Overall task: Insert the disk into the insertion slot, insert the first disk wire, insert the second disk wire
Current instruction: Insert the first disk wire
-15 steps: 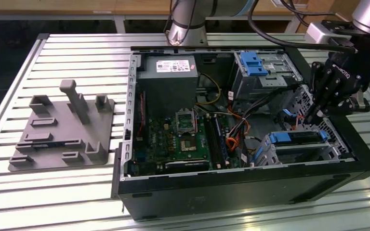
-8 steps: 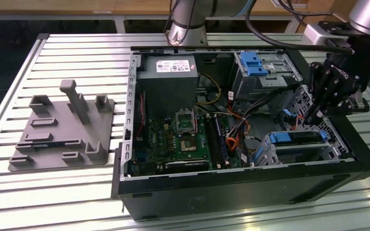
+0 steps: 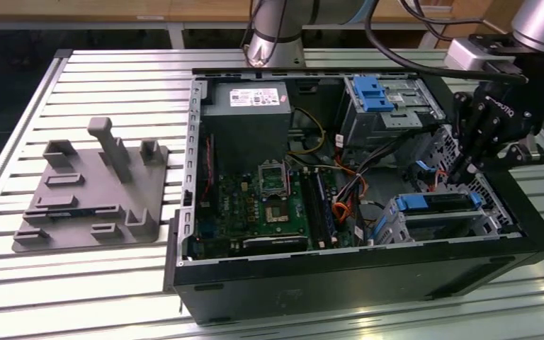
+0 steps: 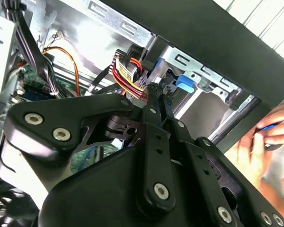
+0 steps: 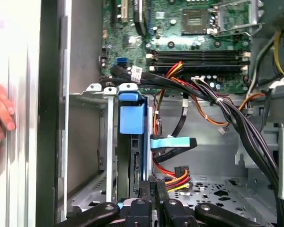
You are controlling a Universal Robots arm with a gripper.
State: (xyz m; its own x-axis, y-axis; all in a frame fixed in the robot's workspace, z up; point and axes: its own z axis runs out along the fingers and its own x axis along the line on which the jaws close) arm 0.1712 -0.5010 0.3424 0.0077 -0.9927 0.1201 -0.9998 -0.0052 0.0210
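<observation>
The disk (image 3: 438, 202) in its blue carrier lies inside the insertion slot (image 3: 447, 228), a silver cage in the case's corner at the exterior view's right. My gripper (image 3: 463, 173) hangs just above the cage's inner end, its two slim fingers pressed shut with nothing seen between them. In the first wrist view the gripper (image 5: 152, 185) sits beside the carrier's blue tab (image 5: 131, 118) and the slot's wall (image 5: 87, 142). A flat blue wire (image 5: 173, 143) and a red-yellow-black wire plug (image 5: 179, 174) hang loose close by. In the second wrist view that plug (image 4: 128, 71) is just off the gripper (image 4: 158, 90).
A taller metal bay with a blue latch (image 3: 374, 92), the power supply (image 3: 248, 113) and the motherboard (image 3: 263, 205) fill the case. Thick cable bundles (image 5: 236, 118) cross near the cage. A grey fixture plate (image 3: 93, 191) lies on the table. A person's hand (image 5: 0, 113) rests outside the case wall.
</observation>
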